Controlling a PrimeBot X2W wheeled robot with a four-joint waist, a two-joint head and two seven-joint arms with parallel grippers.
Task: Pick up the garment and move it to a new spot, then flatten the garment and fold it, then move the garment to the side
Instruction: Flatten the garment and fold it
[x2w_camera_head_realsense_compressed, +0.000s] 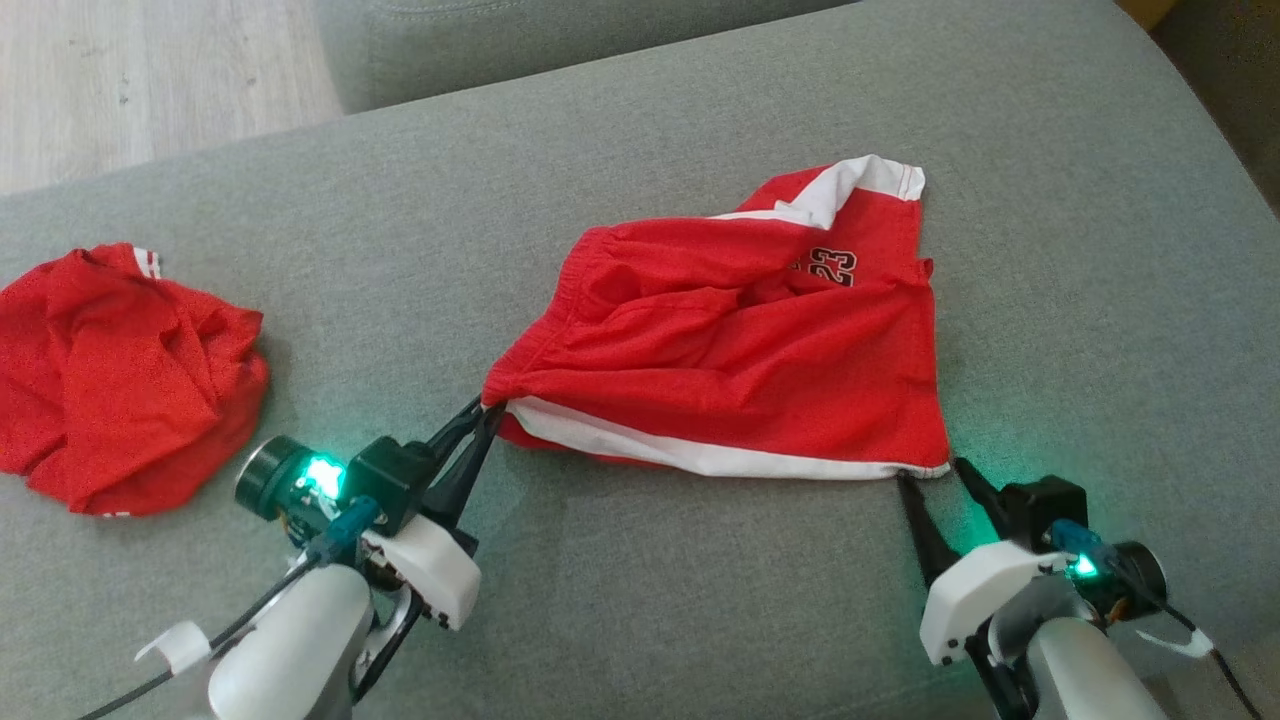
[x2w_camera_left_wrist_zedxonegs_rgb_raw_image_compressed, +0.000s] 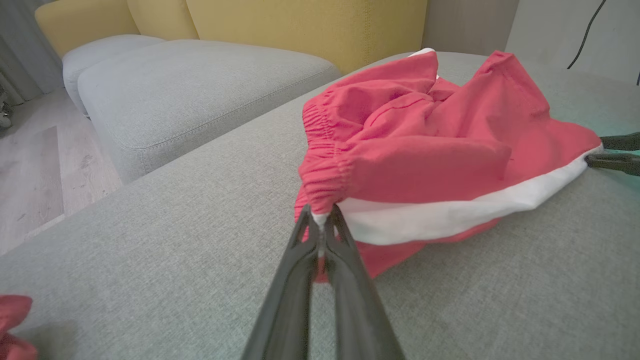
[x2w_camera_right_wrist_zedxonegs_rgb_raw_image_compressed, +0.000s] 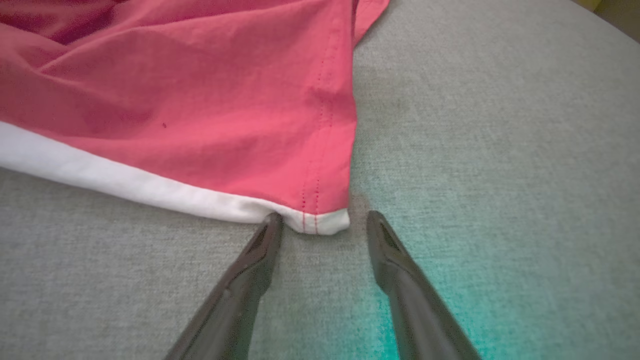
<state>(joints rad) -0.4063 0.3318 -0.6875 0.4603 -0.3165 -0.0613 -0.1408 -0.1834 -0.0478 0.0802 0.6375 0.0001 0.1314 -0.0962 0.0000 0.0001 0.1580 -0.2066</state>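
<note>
The garment (x2w_camera_head_realsense_compressed: 740, 350) is a pair of red shorts with white side stripes and a "23" print, spread on the grey cushion. My left gripper (x2w_camera_head_realsense_compressed: 487, 410) is shut on the shorts' near-left corner at the elastic waistband (x2w_camera_left_wrist_zedxonegs_rgb_raw_image_compressed: 325, 175), and in the left wrist view the gripper (x2w_camera_left_wrist_zedxonegs_rgb_raw_image_compressed: 322, 215) pinches the cloth between its fingertips. My right gripper (x2w_camera_head_realsense_compressed: 932, 470) stands open at the near-right corner of the hem. In the right wrist view the gripper (x2w_camera_right_wrist_zedxonegs_rgb_raw_image_compressed: 325, 220) straddles the white hem corner (x2w_camera_right_wrist_zedxonegs_rgb_raw_image_compressed: 325, 222), its fingertips resting on the cushion beside the garment (x2w_camera_right_wrist_zedxonegs_rgb_raw_image_compressed: 200, 100).
A second red garment (x2w_camera_head_realsense_compressed: 110, 375) lies crumpled at the left of the grey cushion (x2w_camera_head_realsense_compressed: 640, 600). Another grey cushion (x2w_camera_left_wrist_zedxonegs_rgb_raw_image_compressed: 175, 90) and a yellow backrest (x2w_camera_left_wrist_zedxonegs_rgb_raw_image_compressed: 300, 25) stand beyond. Wooden floor (x2w_camera_head_realsense_compressed: 130, 80) shows at the far left.
</note>
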